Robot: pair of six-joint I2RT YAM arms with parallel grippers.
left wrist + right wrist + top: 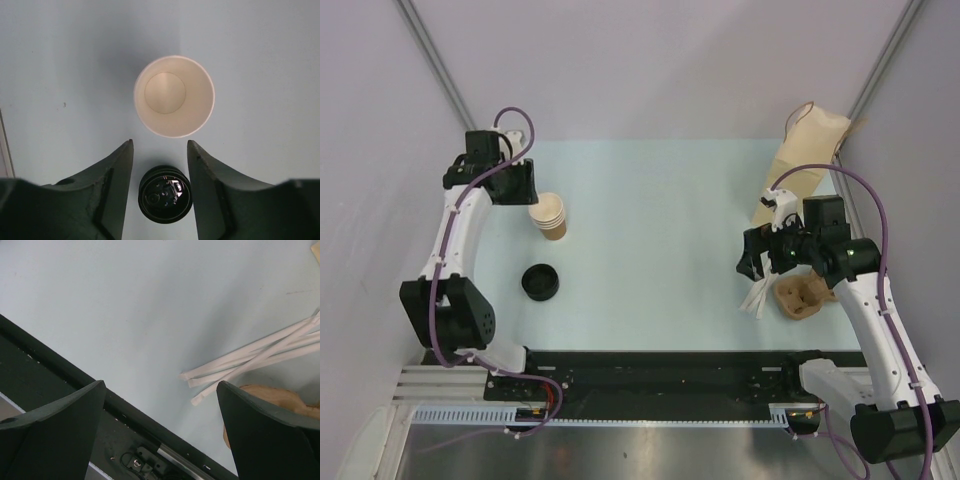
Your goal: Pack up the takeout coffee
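Note:
A stack of tan paper takeout coffee cups (550,215) stands upright and lidless at the back left of the table. From above, the top cup (174,96) shows its white inside. A black lid (540,282) lies on the table in front of the stack. My left gripper (517,186) hangs above and behind the cups. In the left wrist view the left gripper (160,142) has its jaws partly apart, holding nothing. The lid (165,194) shows on the table through the gap. My right gripper (753,263) hangs wide open and empty at the right.
A tall tan paper bag (804,160) is at the back right. A brown pulp cup tray (802,297) and white wrapped straws (757,298) lie under the right arm. In the right wrist view the straws (255,356) lie near the black front rail (75,390).

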